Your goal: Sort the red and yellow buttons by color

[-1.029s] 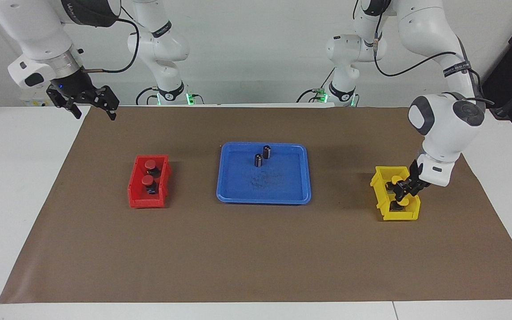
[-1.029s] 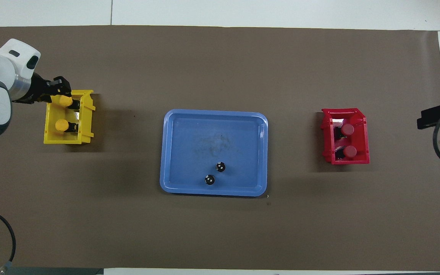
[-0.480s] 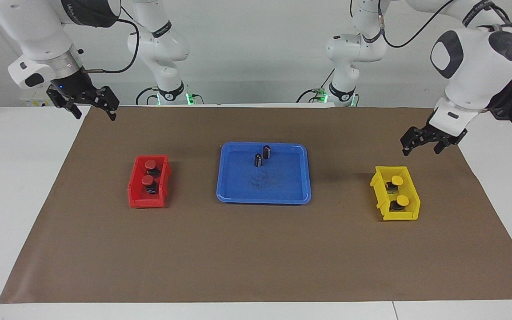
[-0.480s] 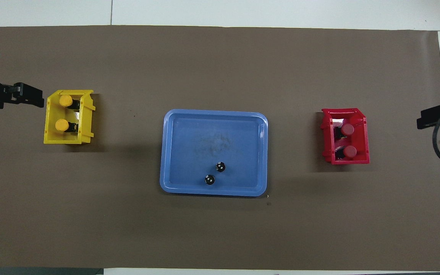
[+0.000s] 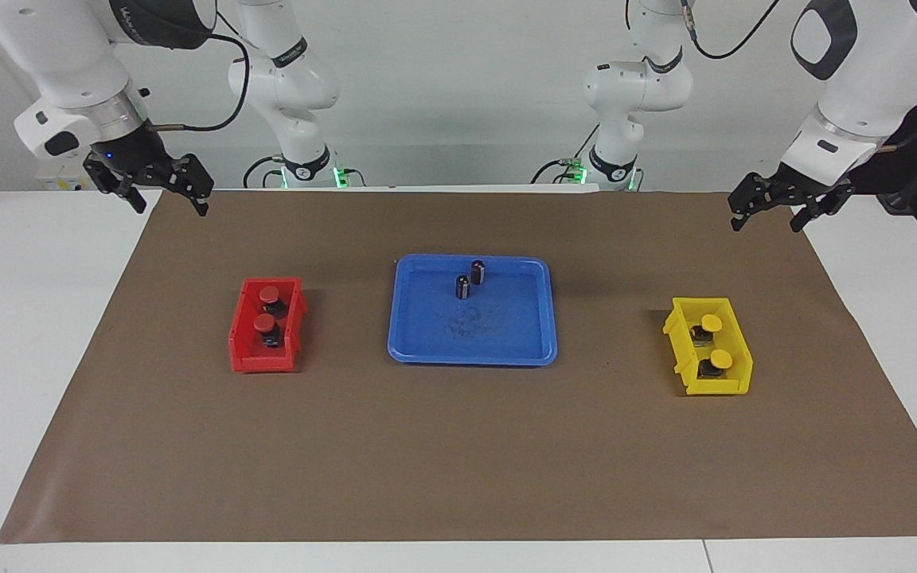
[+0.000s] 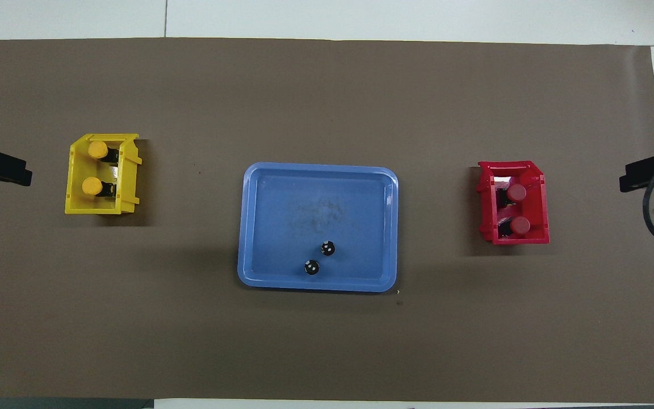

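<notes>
Two yellow buttons [image 5: 712, 322] [image 5: 719, 360] sit in the yellow bin [image 5: 733, 383] toward the left arm's end of the table. They also show in the overhead view [image 6: 97, 149] [image 6: 92, 186]. Two red buttons [image 5: 270, 295] [image 5: 265, 322] sit in the red bin [image 5: 263, 362] toward the right arm's end, and show in the overhead view [image 6: 516, 192] [image 6: 520, 225]. My left gripper [image 5: 765, 223] is open and empty, raised over the mat's edge, clear of the yellow bin. My right gripper [image 5: 173, 208] is open and empty, raised over the mat's corner, waiting.
A blue tray [image 5: 506, 342] lies mid-table between the two bins. Two dark cylinders without coloured caps [image 5: 478, 271] [image 5: 463, 286] stand in it, on the side nearer the robots. A brown mat [image 5: 458, 461] covers the table.
My left gripper let go of a yellow button in the yellow bin, then rose up and away toward the robots' side. The right arm has not moved.
</notes>
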